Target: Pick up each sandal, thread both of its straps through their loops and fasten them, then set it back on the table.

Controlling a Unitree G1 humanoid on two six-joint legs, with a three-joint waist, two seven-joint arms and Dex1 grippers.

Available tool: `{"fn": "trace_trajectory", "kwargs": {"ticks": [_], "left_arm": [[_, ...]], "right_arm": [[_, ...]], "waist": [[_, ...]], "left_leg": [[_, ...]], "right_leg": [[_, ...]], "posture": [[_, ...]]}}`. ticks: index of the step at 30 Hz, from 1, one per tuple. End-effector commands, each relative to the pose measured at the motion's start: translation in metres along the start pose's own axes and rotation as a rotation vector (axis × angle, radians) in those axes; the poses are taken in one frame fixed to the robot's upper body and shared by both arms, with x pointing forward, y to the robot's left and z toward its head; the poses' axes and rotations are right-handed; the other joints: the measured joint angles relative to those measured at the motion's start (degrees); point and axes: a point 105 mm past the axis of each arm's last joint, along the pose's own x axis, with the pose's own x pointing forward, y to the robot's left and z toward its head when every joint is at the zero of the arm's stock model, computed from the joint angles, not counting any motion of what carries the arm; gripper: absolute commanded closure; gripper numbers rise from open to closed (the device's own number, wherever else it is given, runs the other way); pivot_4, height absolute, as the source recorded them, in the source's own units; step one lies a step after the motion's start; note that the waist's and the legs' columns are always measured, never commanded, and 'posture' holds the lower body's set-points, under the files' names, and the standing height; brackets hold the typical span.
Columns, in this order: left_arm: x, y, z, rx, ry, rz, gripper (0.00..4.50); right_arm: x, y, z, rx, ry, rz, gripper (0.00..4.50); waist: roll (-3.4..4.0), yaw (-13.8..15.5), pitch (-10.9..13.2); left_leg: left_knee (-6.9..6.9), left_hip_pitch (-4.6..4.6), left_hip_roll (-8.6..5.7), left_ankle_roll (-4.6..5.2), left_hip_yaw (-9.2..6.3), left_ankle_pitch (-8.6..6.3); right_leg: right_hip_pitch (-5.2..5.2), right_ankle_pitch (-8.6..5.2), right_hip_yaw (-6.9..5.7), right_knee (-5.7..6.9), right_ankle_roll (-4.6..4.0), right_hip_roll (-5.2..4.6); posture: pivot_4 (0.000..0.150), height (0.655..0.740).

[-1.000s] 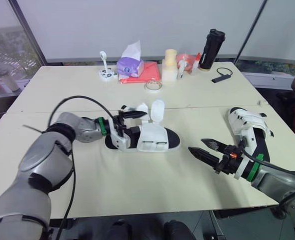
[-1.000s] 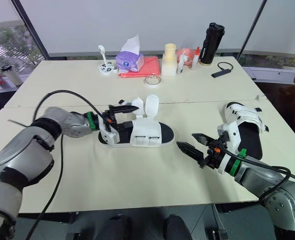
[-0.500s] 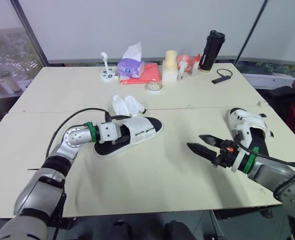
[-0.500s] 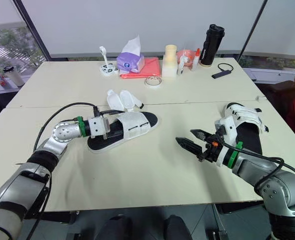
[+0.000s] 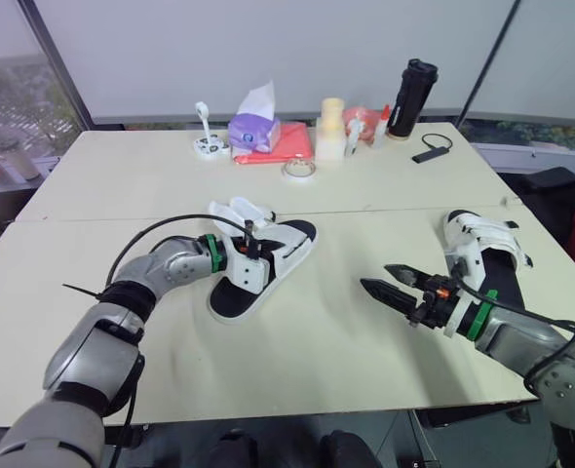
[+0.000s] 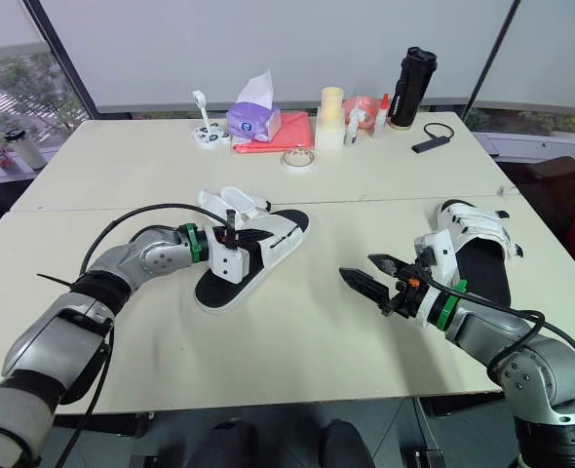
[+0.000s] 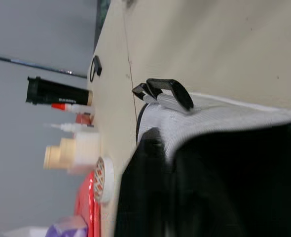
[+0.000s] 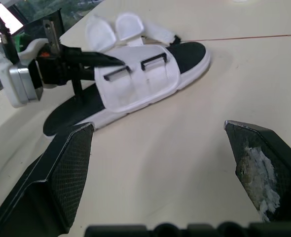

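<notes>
White-strapped sandal with a black footbed (image 5: 268, 265) lies on the cream counter (image 5: 297, 370), its toe pointing away and to the right. Its two white strap tabs (image 5: 237, 209) are unfastened and fanned out on the surface at its far side. The two black loops (image 8: 153, 60) on its white upper are bare.

The left gripper (image 5: 252, 250) has its jaws closed on the edge of that upper, one finger lying on top and the other inside. To the right of the sandal, well apart from it, the right gripper (image 5: 375, 277) hovers over bare counter with its jaws spread wide, holding nothing. Farther right of the sandal lies the second white-and-black sandal (image 5: 484, 249), near the counter's edge.

A seam (image 5: 414, 210) between two tabletops runs just beyond the sandal. Well beyond it sit a purple tissue pack (image 5: 253, 130), a red cloth (image 5: 289, 146), a roll of tape (image 5: 299, 169), a cream bottle (image 5: 331, 127) and a tall black flask (image 5: 411, 97). Behind them, white blinds (image 5: 268, 49) cover the windows.
</notes>
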Motion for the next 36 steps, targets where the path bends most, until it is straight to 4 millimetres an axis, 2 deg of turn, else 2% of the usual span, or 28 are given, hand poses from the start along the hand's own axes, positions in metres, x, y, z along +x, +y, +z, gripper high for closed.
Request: {"fn": "trace_trajectory", "kwargs": {"ticks": [1, 2, 5, 7, 10, 14, 18, 20, 24, 29, 33, 36], "left_arm": [[0.000, 0.015, 0.005, 0.143, -0.040, 0.020, 4.45], [-0.001, 0.018, 0.012, 0.195, -0.085, 0.029, 4.45], [-0.008, 0.026, 0.052, 0.351, -0.338, 0.078, 4.45], [-0.010, 0.024, 0.063, 0.416, -0.421, 0.074, 4.45], [-0.012, 0.020, 0.069, 0.490, -0.494, 0.055, 4.45], [-0.012, 0.016, 0.069, 0.550, -0.546, 0.049, 4.45], [-0.005, 0.005, 0.055, 0.662, -0.559, -0.020, 4.45], [-0.005, 0.002, 0.054, 0.672, -0.583, -0.033, 4.45], [-0.012, -0.018, 0.053, 0.681, -0.648, -0.117, 4.45], [-0.018, -0.025, 0.052, 0.688, -0.679, -0.121, 4.45], [-0.017, -0.020, 0.045, 0.675, -0.618, -0.108, 3.07], [-0.018, -0.014, 0.043, 0.647, -0.586, -0.087, 1.61]], "right_arm": [[-0.002, 0.006, 0.011, -0.032, -0.050, 0.004, 0.00], [-0.003, 0.005, 0.011, -0.030, -0.053, -0.001, 0.00], [-0.004, 0.003, 0.011, -0.026, -0.057, -0.010, 0.00], [-0.004, 0.002, 0.012, -0.026, -0.060, -0.011, 0.00], [-0.003, 0.000, 0.014, -0.025, -0.064, -0.015, 0.00], [-0.003, -0.001, 0.015, -0.024, -0.067, -0.018, 0.00], [-0.005, -0.002, 0.010, -0.007, -0.067, -0.030, 0.00], [-0.007, -0.003, 0.009, -0.005, -0.068, -0.037, 0.00], [-0.007, -0.003, 0.009, -0.004, -0.070, -0.042, 0.00], [-0.004, -0.003, 0.007, 0.002, -0.071, -0.041, 0.00], [-0.001, -0.002, 0.007, 0.004, -0.069, -0.032, 0.00], [-0.002, -0.001, 0.007, 0.004, -0.065, -0.025, 0.00]], "waist": [[0.00, 0.0, 0.0], [0.00, 0.0, 0.0], [-0.01, 0.1, 0.0], [-0.01, 0.3, 0.0], [-0.03, 0.3, 0.0], [-0.03, 0.1, 0.0], [-0.05, 0.3, 0.0], [-0.06, 0.3, 0.0], [-0.06, 0.2, 0.0], [-0.07, 0.1, 0.0], [-0.07, 0.2, 0.0], [-0.07, 0.2, 0.0]], "left_leg": [[0.00, 0.00, 0.00, 0.00, 0.01, 0.00], [0.00, 0.00, 0.00, 0.00, 0.01, 0.00], [-0.01, -0.03, 0.00, 0.00, 0.01, 0.00], [-0.02, -0.06, 0.00, 0.00, 0.02, 0.00], [0.01, -0.08, -0.03, -0.01, 0.03, 0.00], [0.00, -0.05, -0.04, -0.01, 0.05, 0.00], [0.00, -0.06, -0.03, -0.01, 0.04, 0.00], [0.00, -0.07, -0.06, -0.01, 0.04, 0.00], [-0.01, -0.08, -0.05, -0.01, 0.05, 0.00], [-0.02, -0.06, -0.04, 0.00, 0.06, 0.00], [-0.02, -0.07, -0.04, -0.01, 0.06, 0.00], [-0.02, -0.06, -0.05, -0.01, 0.07, 0.00]], "right_leg": [[0.00, 0.00, 0.00, 0.00, 0.00, 0.00], [0.01, 0.00, 0.00, 0.00, 0.00, -0.01], [-0.02, 0.00, 0.01, -0.03, 0.00, -0.01], [-0.04, 0.00, 0.01, -0.07, 0.00, -0.04], [-0.02, 0.04, 0.02, -0.08, 0.08, -0.07], [0.00, 0.06, 0.03, -0.07, 0.10, -0.05], [-0.01, 0.05, 0.03, -0.08, 0.11, -0.04], [0.00, 0.05, 0.03, -0.08, 0.11, -0.05], [-0.03, 0.05, 0.03, -0.10, 0.12, -0.06], [-0.03, 0.05, 0.03, -0.09, 0.12, -0.05], [-0.03, 0.05, 0.03, -0.09, 0.12, -0.05], [-0.03, 0.05, 0.03, -0.09, 0.12, -0.05]], "posture": [[0.150, 0.7400], [0.150, 0.7400], [0.150, 0.7400], [0.150, 0.7400], [0.150, 0.7400], [0.150, 0.7400], [0.150, 0.7400], [0.150, 0.7400], [0.150, 0.7400], [0.150, 0.7400], [0.150, 0.7400], [0.150, 0.7400]]}}
